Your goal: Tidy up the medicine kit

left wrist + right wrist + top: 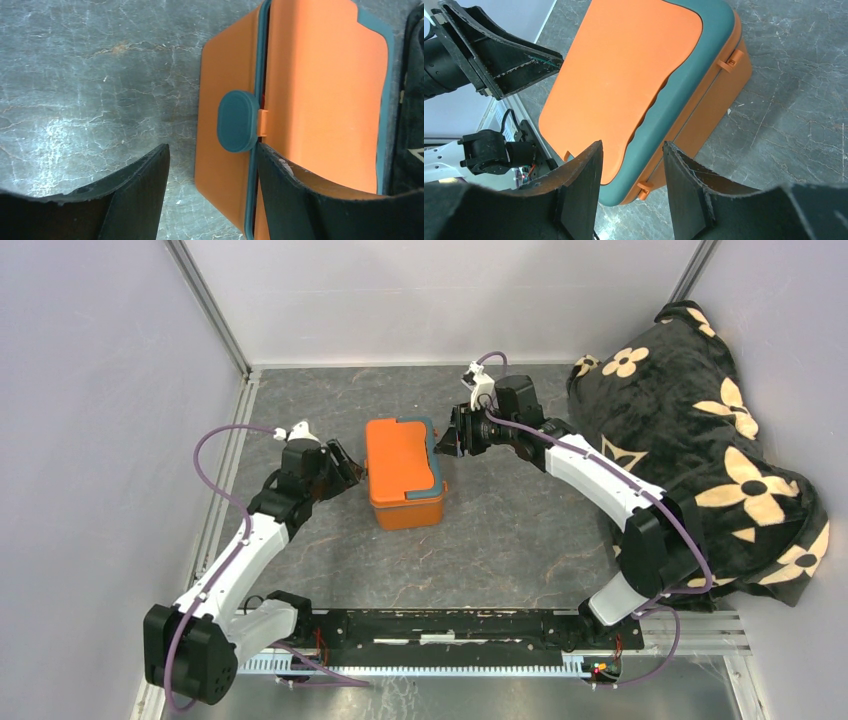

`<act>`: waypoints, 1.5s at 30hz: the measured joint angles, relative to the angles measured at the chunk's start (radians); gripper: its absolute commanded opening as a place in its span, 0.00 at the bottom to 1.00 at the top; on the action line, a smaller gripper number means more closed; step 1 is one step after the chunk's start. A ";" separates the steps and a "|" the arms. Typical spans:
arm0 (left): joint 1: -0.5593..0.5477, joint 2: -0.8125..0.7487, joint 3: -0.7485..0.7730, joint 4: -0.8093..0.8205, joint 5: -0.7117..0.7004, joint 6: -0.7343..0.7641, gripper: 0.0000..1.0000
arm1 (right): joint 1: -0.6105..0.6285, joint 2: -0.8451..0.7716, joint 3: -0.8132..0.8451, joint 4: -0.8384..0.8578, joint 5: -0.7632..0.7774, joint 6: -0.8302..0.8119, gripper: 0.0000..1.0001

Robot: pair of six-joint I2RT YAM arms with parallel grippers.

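While its lid is shut, medicine kit [403, 472] sits on table [520, 530], near its middle.
Left gripper [351, 468] just beside kit's left side, jaws apart, nothing held; right gripper [447, 440] at kit's right side, jaws apart over teal lid edge, no grip.

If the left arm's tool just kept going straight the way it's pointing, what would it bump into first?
Most likely the small orange plastic box, at the side with its oval teal latch, which sits just ahead between the left tool's fingers. Exact depth is unclear.
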 measured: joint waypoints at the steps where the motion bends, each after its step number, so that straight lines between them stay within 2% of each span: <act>1: 0.000 -0.002 -0.001 0.005 0.005 0.001 0.71 | 0.000 0.002 0.001 0.000 0.000 0.000 0.54; 9: 0.000 0.027 -0.004 0.045 0.042 0.012 0.70 | 0.003 0.011 0.002 -0.005 0.001 -0.001 0.54; 15: 0.006 0.067 -0.004 0.072 0.074 0.014 0.65 | 0.004 0.012 0.003 -0.006 0.001 -0.010 0.54; 25: 0.003 0.084 -0.002 0.094 0.092 0.014 0.43 | 0.004 0.026 0.014 -0.018 0.000 -0.017 0.55; 33: 0.002 0.070 -0.002 0.010 -0.045 0.014 0.32 | 0.004 0.027 0.015 -0.021 0.000 -0.017 0.55; 37: 0.002 0.070 -0.001 -0.023 -0.085 0.014 0.32 | 0.004 0.027 0.015 -0.021 0.001 -0.017 0.55; 42: 0.002 0.053 -0.001 -0.036 -0.100 0.013 0.41 | 0.006 0.027 0.021 -0.037 0.015 -0.027 0.55; 45: 0.010 0.030 0.004 -0.035 -0.097 0.011 0.42 | 0.012 0.027 0.036 -0.061 0.033 -0.040 0.55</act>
